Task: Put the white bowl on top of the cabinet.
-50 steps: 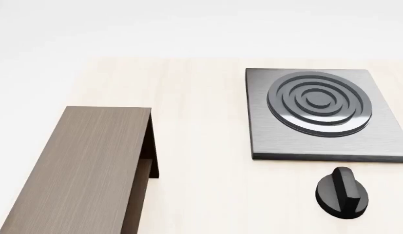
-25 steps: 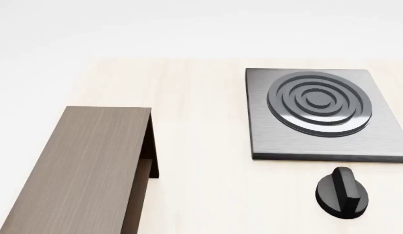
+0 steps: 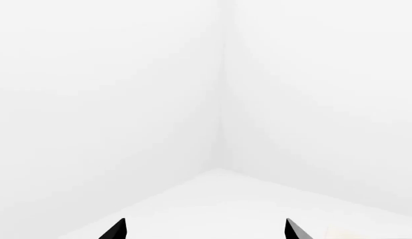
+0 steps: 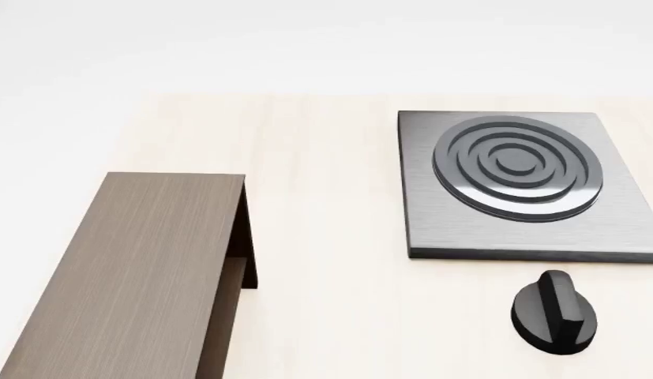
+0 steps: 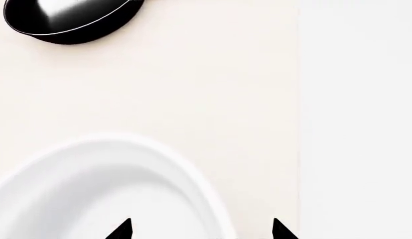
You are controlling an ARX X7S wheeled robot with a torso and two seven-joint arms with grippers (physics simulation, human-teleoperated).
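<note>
Right end effector (image 5: 202, 230), tips spread wide and empty, hangs directly over the white bowl (image 5: 92, 189): rigid, glossy, likely slippery; pinch its thick rim.

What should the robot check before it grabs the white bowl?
1. Bowl seen: ok, right under the right gripper.
2. Right gripper open: ok, tips apart.
3. Tips straddling the rim: cannot tell.
4. Pan out of the way: ok, apart from the bowl.
5. Cabinet top free: ok in the part seen.
6. Left gripper clear: ok, open, facing bare walls.
</note>
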